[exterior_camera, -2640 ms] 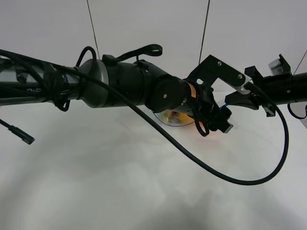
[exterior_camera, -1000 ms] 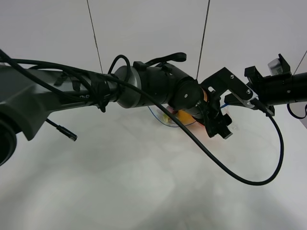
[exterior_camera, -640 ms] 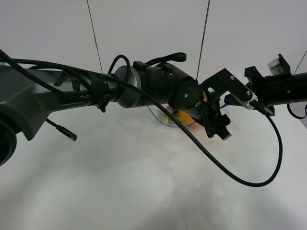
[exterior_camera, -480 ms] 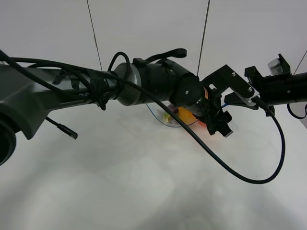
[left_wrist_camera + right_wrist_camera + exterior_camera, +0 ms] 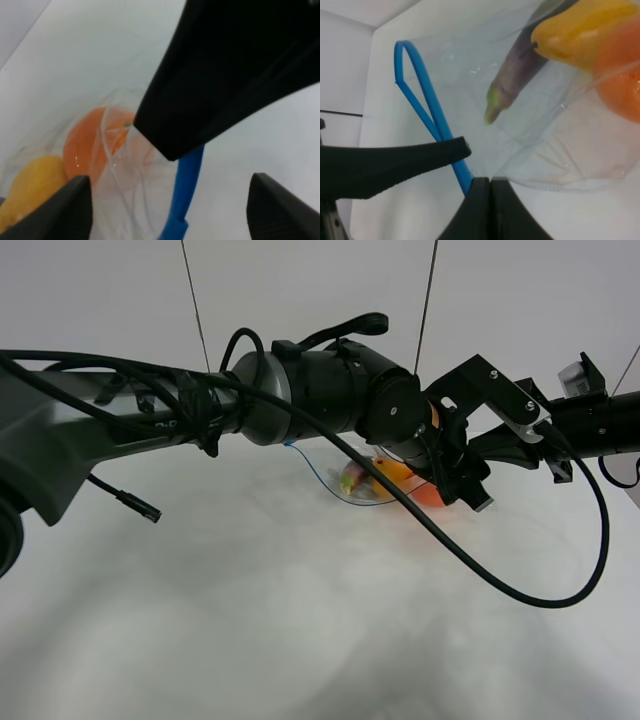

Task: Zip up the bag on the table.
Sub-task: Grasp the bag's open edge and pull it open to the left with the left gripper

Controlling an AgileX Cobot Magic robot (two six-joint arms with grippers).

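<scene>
Right gripper [image 5: 487, 200]: 2 fingers pressed together, pinching the end of the blue zipper strip [image 5: 432, 112], with no gap showing between them. Left gripper [image 5: 172, 212]: fingers spread wide. In the left wrist view the strip passes between them untouched, coming out from under the right gripper's black finger. In the right wrist view 1 left finger [image 5: 395, 160] lies just beside the strip, tip close to the pinch.

Key relation: the strip's long axis runs straight away from the right pinch. The 2 blue tracks look joined for a short run next to the pinch. Beyond that they split into an open loop, so most of the mouth reads as unzipped.

The bag [image 5: 365, 480] sits on the table [image 5: 250, 620] a bit right of centre in the high view, half hidden under the left arm. Its blue edge curves off toward the left of the frame. Orange [image 5: 90, 145], yellow pear [image 5: 575, 30] and eggplant [image 5: 525, 70] show through the plastic.

Judgement: the left gripper is the one placed to slide. It would need to close on the strip beside the pinch, then run along it away from the right gripper, toward frame left, while the right gripper anchors the end. Risk: the tracks slipping out sideways if the fingers close off-axis.
</scene>
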